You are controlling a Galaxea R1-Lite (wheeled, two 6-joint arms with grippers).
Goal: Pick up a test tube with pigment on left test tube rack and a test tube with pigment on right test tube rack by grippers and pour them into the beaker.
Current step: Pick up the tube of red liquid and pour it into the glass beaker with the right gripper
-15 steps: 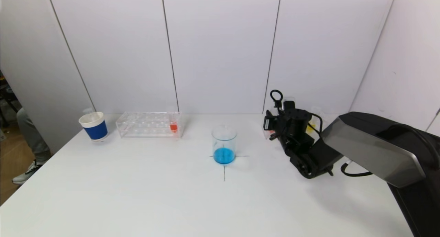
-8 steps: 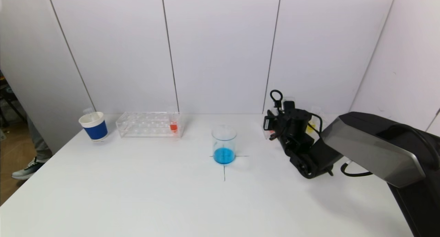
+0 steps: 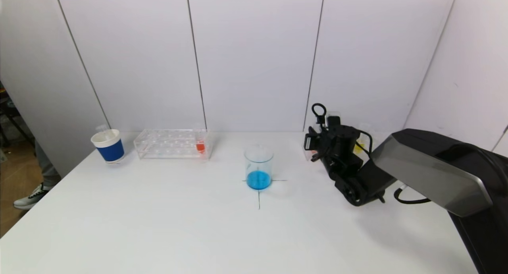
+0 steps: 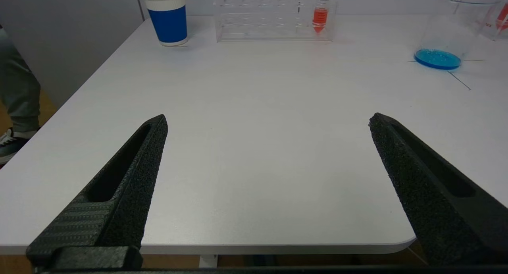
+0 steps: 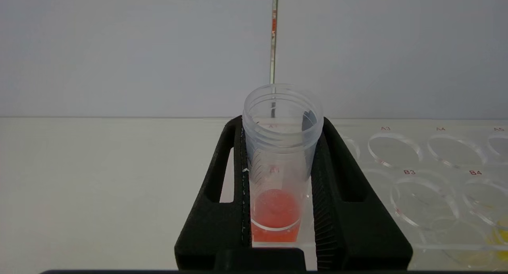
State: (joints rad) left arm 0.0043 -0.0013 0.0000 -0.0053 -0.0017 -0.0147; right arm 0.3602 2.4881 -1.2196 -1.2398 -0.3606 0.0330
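My right gripper (image 5: pixel 281 125) is shut on a clear test tube (image 5: pixel 278 155) with red-orange pigment (image 5: pixel 274 210) at its bottom. The tube stands upright in an end hole of the right test tube rack (image 5: pixel 436 174). In the head view my right arm (image 3: pixel 357 178) hides most of that rack. The beaker (image 3: pixel 258 168) holds blue liquid and stands mid-table on a drawn cross. The left test tube rack (image 3: pixel 171 143) holds one tube of red pigment (image 3: pixel 200 146) at its right end. My left gripper (image 4: pixel 268 120) is open and empty, well up over the table's near edge.
A blue and white paper cup (image 3: pixel 108 145) stands left of the left rack. A tube with yellow pigment (image 3: pixel 359 147) sits further along the right rack. White wall panels close the back and right. A person's leg and shoe (image 3: pixel 33 194) show beyond the table's left edge.
Both arms and all the table's things stay where they were. The person's leg at the far left has drawn back.
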